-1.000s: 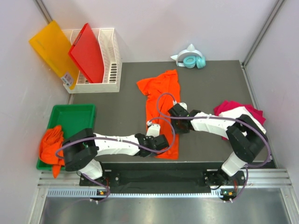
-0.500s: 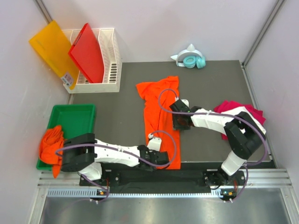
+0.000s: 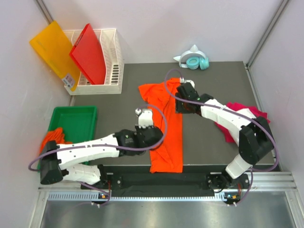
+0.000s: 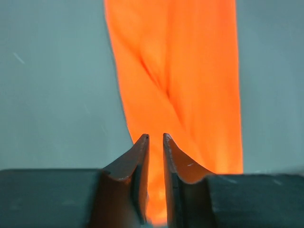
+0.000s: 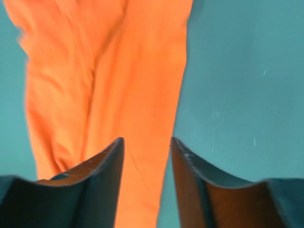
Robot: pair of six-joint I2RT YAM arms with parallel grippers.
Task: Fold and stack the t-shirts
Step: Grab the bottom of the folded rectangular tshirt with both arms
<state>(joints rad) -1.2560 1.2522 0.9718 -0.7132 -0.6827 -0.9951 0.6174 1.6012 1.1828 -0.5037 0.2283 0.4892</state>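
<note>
left arm (image 3: 85, 151): white links, black joints | right arm (image 3: 223, 114): same white-and-black build | cables (image 3: 165, 122): purple, looped along each arm | left claw (image 4: 155, 138): two dark curved fingers tapering to thin tips | right claw (image 5: 146, 142): dark curved fingers, black housing

A dark grey tabletop (image 3: 118, 109) sits between plain pale walls (image 3: 156, 28), with a thin metal post (image 3: 268, 33) rising at the far right corner and another at the far left. The light is even, with soft shadows. A ribbed aluminium rail (image 3: 166, 183) runs along the near edge, with a dull metal sheet (image 3: 166, 213) below it. At the far left corner stands a white basket (image 3: 116, 61), a green tray (image 3: 76, 118) lies off the left edge, and teal headphones (image 3: 195, 61) rest at the far edge.
</note>
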